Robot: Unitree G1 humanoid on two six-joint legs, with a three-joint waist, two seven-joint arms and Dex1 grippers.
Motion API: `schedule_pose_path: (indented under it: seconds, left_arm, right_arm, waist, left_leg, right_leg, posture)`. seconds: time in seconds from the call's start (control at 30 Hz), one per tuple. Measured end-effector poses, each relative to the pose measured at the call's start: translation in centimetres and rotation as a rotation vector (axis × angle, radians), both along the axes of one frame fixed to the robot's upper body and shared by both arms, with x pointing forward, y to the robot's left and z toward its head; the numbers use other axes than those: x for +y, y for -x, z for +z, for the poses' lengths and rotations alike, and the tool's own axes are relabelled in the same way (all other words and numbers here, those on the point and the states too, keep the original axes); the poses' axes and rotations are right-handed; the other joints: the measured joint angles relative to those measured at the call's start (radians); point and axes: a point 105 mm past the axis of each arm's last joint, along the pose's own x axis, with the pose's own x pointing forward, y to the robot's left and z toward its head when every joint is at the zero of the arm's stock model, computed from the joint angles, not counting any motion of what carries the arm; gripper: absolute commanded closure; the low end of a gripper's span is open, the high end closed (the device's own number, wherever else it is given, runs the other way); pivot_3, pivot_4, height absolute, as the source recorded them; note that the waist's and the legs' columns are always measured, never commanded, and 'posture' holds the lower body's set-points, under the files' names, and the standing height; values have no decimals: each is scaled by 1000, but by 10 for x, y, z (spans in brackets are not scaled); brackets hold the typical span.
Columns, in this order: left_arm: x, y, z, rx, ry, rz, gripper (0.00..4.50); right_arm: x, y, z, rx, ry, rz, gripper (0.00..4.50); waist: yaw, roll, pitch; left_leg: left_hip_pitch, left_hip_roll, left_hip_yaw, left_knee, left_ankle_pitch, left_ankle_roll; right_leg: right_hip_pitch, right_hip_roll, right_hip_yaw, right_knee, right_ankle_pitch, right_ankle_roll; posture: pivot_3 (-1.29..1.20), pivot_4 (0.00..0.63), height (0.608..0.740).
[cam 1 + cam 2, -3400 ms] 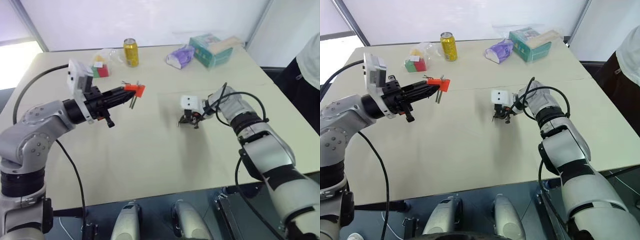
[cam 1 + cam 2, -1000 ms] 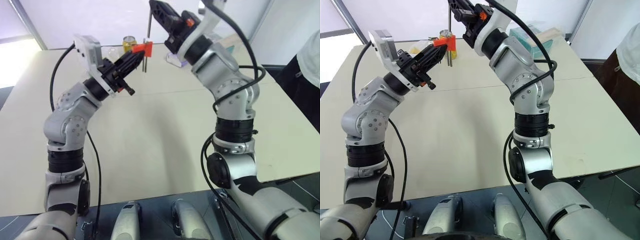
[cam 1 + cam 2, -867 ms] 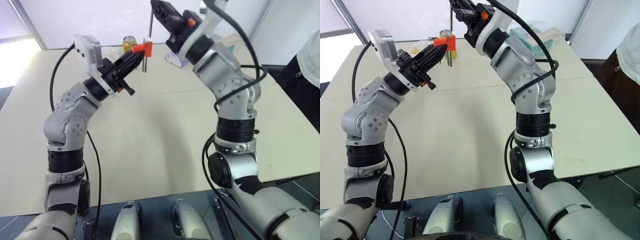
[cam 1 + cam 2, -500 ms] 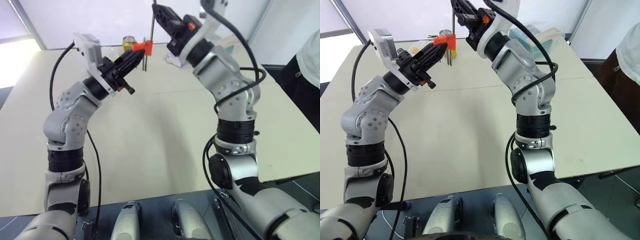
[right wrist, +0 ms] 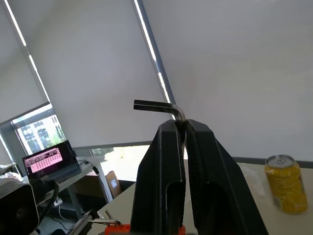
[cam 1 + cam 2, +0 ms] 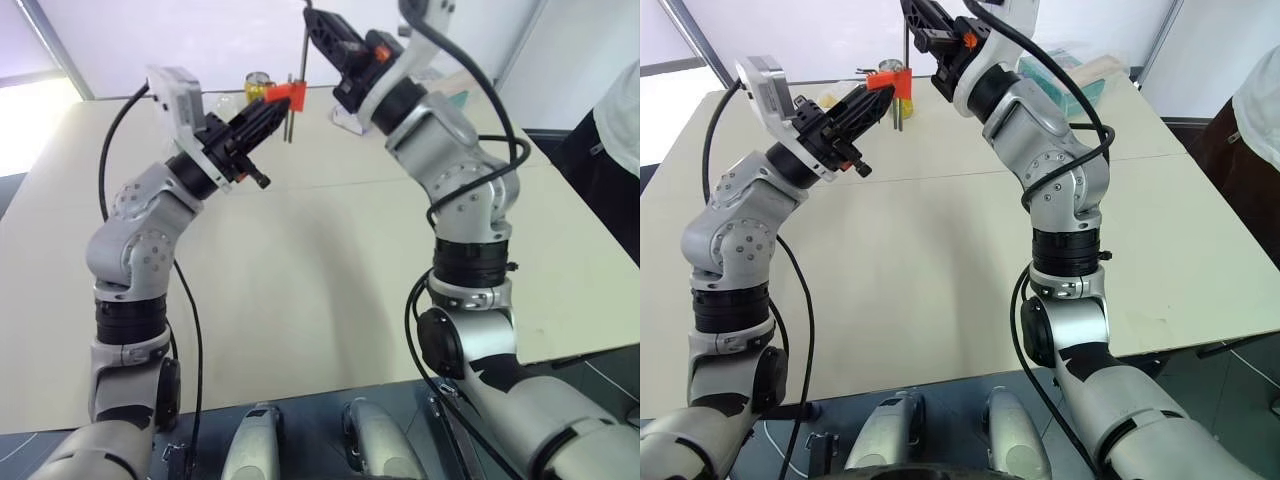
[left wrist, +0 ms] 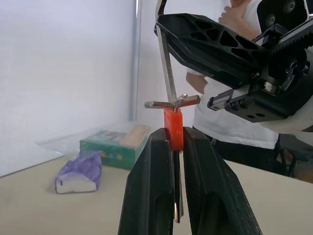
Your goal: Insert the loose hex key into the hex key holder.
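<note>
- Left eye view: both arms are raised above the surface (image 6: pixel 300 260). The left gripper (image 6: pixel 268 108) clenches the hex key holder (image 6: pixel 283 95); the right gripper (image 6: pixel 318 22) grips the loose hex key (image 6: pixel 304 45), upright just above the holder.
- Left wrist view: 2 black fingers (image 7: pixel 149 181) clamp the orange-red holder; the key's long shank comes down to its top. A person stands behind.
- Right wrist view: the fingers (image 5: pixel 161 166) pinch the key below its bend; a yellow can (image 5: pixel 282 183) stands on the surface.

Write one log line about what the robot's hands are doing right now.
left hand: shut on red key holder, raised over table | right hand: shut on loose key, upright, just above holder | key: not seen seated
</note>
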Motion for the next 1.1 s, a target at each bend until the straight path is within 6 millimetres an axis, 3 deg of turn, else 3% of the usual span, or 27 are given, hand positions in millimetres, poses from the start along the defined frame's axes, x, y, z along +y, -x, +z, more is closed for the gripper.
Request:
schedule_pose_path:
  seconds: [1.1]
  left_arm:
    - [-1,1,0,14,9,-12,4500]
  right_arm:
    - [1,-1,-3,13,-6,-2,4475]
  waist:
    - [0,0,0]
  left_leg:
    - [0,0,0,0,0,0]
  right_leg:
    - [0,0,0,0,0,0]
  posture:
    - [0,150,740]
